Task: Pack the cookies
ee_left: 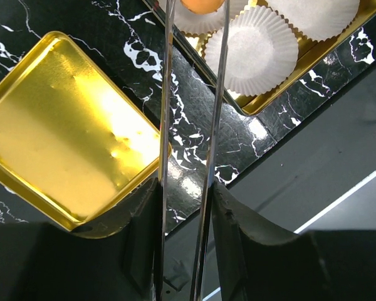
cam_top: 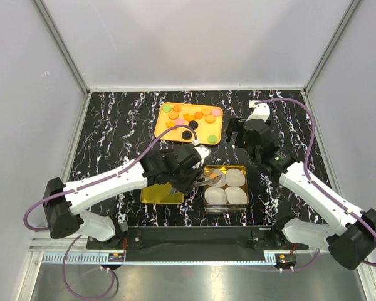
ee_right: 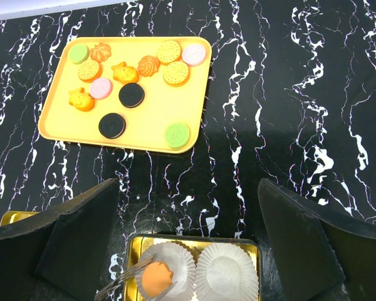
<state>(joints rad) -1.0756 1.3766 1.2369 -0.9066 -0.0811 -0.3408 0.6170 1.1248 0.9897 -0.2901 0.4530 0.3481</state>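
Observation:
Several cookies (cam_top: 198, 115) in orange, black, pink and green lie on an orange tray (cam_top: 165, 128), also in the right wrist view (ee_right: 56, 125). My left gripper (cam_top: 183, 173) holds metal tweezers (ee_left: 165, 125). The tweezers' tips are open around an orange cookie (ee_right: 156, 280) at the far left paper cup (ee_right: 183, 263) of the gold tin (cam_top: 245, 168). I cannot tell whether the cookie touches the cup. The other white cups (ee_left: 260, 50) are empty. My right gripper (cam_top: 240, 132) is open and empty, to the right of the tray.
The square gold lid (cam_top: 161, 195) lies flat left of the tin, under my left wrist (ee_left: 62, 125). The black marble table ends at a dark front rail (ee_left: 338, 144). White walls close in the left, back and right sides.

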